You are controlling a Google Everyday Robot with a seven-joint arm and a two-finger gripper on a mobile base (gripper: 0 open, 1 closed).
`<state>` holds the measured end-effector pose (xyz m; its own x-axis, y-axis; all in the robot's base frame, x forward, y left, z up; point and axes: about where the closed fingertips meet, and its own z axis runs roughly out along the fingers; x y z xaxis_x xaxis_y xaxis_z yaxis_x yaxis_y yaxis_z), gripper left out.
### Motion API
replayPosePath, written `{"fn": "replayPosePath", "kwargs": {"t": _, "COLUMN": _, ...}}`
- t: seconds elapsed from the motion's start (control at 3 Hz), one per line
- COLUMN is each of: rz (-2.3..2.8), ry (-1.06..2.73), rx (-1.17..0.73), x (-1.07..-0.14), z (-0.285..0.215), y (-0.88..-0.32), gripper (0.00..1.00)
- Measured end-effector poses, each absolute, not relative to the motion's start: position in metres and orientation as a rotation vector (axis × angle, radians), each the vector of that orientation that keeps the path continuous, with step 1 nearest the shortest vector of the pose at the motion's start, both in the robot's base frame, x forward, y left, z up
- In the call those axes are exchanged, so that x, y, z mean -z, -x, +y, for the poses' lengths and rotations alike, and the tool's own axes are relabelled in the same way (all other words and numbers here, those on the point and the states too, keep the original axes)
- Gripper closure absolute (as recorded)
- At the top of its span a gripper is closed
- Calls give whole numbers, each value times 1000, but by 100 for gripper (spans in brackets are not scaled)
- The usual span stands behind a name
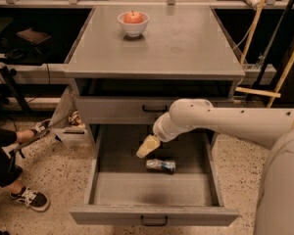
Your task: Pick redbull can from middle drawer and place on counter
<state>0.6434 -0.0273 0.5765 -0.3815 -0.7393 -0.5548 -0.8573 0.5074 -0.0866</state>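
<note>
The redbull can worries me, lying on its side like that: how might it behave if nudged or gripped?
Lying on its side on the bare flat floor of the middle drawer, the redbull can will probably roll if nudged. Its smooth metal skin looks slippery, and it probably dents under a hard squeeze. The gripper hangs close above it.

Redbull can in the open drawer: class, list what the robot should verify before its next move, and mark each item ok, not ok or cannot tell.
1. Drawer pulled open: ok.
2. Can in view, lying on its side on the drawer floor: ok.
3. End effector inside the drawer opening, just up-left of the can in the view: ok.
4. Can lifted: not ok, it rests on the floor, not in the end effector.
5. Placing spot on counter: ok, the bowl stands at the back.
</note>
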Motion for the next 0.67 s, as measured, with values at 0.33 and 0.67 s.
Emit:
{"fn": "replayPosePath", "kwargs": {"t": 0.33, "rz": 2217, "ry": 1303, "rx": -291, "x": -576, "z": -27, "y": -643, "gripper": 0}}
{"fn": "replayPosePath", "kwargs": {"t": 0.67, "rz": 2222, "ry": 1305, "rx": -301, "x": -571, "z": -25, "y": -643, "gripper": 0}}
